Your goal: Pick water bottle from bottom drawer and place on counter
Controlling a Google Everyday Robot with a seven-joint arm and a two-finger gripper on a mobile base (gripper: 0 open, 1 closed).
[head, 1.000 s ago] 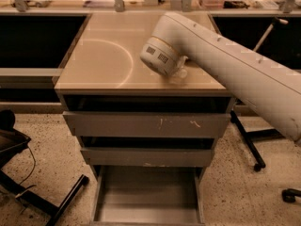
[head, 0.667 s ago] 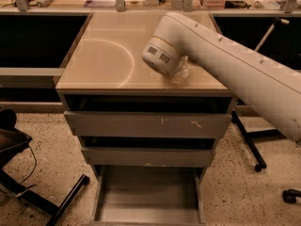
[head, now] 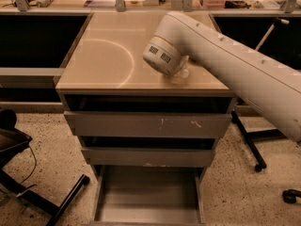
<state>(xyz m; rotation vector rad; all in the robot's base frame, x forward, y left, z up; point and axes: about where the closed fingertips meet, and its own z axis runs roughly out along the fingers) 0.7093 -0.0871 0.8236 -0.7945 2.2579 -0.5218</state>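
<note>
Bottom drawer (head: 148,199) stood pulled out. Above it the arm (head: 235,65) slanted down from the right over the counter (head: 103,60), its gripper (head: 175,71) low near the front edge, grip impossible to tell, water bottle (head: 184,74) partly seen beneath it; open room leftward.

The hand (head: 172,74) sits low over the counter (head: 103,55) by the water bottle (head: 185,73), bottom drawer (head: 146,197) open.

It looks like a workshop or lab: grey metal drawer cabinet (head: 148,126), cluttered shelf (head: 141,0) with metal posts, speckled floor (head: 47,140). The gripper (head: 179,72) is down at the counter (head: 103,55).
</note>
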